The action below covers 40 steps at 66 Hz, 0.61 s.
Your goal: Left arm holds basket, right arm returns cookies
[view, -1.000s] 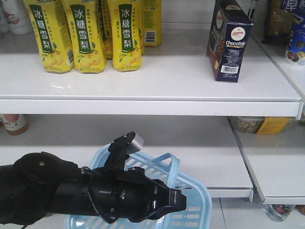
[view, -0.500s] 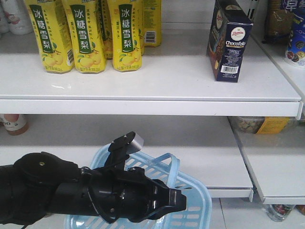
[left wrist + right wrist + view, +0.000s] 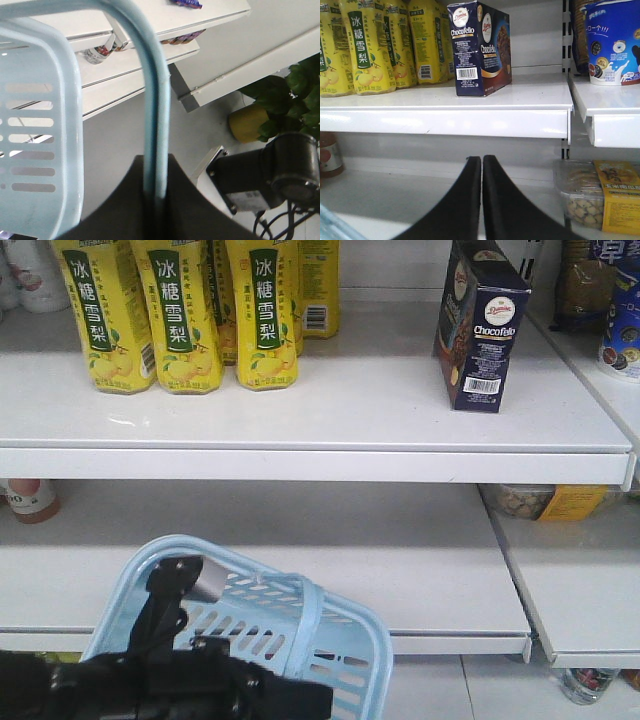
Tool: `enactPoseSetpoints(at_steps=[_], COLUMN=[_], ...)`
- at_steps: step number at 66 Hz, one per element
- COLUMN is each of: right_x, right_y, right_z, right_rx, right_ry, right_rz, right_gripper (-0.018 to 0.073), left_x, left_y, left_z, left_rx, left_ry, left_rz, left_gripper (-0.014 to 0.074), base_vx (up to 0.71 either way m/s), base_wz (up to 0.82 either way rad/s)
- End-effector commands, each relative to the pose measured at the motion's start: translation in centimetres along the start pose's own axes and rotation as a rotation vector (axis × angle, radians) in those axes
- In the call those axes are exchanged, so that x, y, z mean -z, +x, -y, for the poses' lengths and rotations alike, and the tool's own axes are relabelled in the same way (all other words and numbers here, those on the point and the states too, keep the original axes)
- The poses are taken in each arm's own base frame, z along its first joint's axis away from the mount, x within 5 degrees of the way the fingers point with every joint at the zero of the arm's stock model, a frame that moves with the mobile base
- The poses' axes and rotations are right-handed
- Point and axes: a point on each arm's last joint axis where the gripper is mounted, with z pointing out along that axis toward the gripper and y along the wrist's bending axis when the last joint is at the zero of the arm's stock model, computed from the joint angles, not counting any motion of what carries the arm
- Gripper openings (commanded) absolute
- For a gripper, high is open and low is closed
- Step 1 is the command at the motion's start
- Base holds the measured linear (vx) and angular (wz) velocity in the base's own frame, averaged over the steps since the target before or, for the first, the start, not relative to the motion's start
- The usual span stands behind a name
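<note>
- ChocoFelo cookie box (image 3: 481, 328) stood upright on the upper white shelf (image 3: 330, 405), upper right of the front view; barcode end faced the camera.
- In the right wrist view the same box (image 3: 479, 48) sat top centre on the shelf, nothing touching it.
- Yellow pear drink bottles (image 3: 180, 315) were grouped at upper left of the front view on that same shelf, well apart from the box.
- Light blue basket (image 3: 270, 625) was tilted in the lower left-centre of the front view, in front of the lower shelf (image 3: 420, 560), off the floor.
- Left arm (image 3: 150, 685) lay along the bottom left edge, black, with the silver cylinder on its bracket up against the basket rim.
- Left gripper (image 3: 157, 192): black fingers were clamped on the basket's loop handle (image 3: 155, 110), which ran up through the centre of the left wrist view.
- Right gripper (image 3: 482, 165): fingertips were pressed together with only a thin slit between, holding nothing, bottom centre of the right wrist view, below the upper shelf's edge.
- Clear tub of snacks with a yellow label (image 3: 600, 197) sat at lower right on the lower level; a blue cookie tub (image 3: 612, 42) sat at upper right.
</note>
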Motion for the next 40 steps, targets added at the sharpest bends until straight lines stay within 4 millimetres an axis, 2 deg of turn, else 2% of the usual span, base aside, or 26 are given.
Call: enactPoseSetpoints(at_steps=[1, 12, 22, 33, 40], right_x=[0.0, 0.0, 0.0, 0.0, 0.0], right_y=[-0.9, -0.9, -0.9, -0.9, -0.9], right_z=[0.2, 0.2, 0.2, 0.2, 0.2], right_rx=[0.014, 0.014, 0.014, 0.014, 0.014], right_ry=[0.024, 0.024, 0.024, 0.025, 0.024], right_rz=[0.023, 0.023, 0.023, 0.023, 0.023], right_gripper=[-0.0008, -0.0008, -0.0008, -0.0008, -0.0008], left_x=[1.8, 3.8, 4.9, 6.6, 7.7], left_y=[0.6, 1.9, 3.4, 4.8, 5.4], left_z=[0.6, -0.1, -1.7, -3.2, -4.1], left_rx=[-0.044, -0.134, -0.192, -0.418, -0.475], left_ry=[0.042, 0.013, -0.056, -0.141, -0.189], left_rz=[0.039, 0.085, 0.113, 0.163, 0.238], left_gripper=[-0.0006, -0.0006, -0.0006, -0.0006, -0.0006], base_vx=[0.00, 0.00, 0.00, 0.00, 0.00], base_wz=[0.00, 0.00, 0.00, 0.00, 0.00])
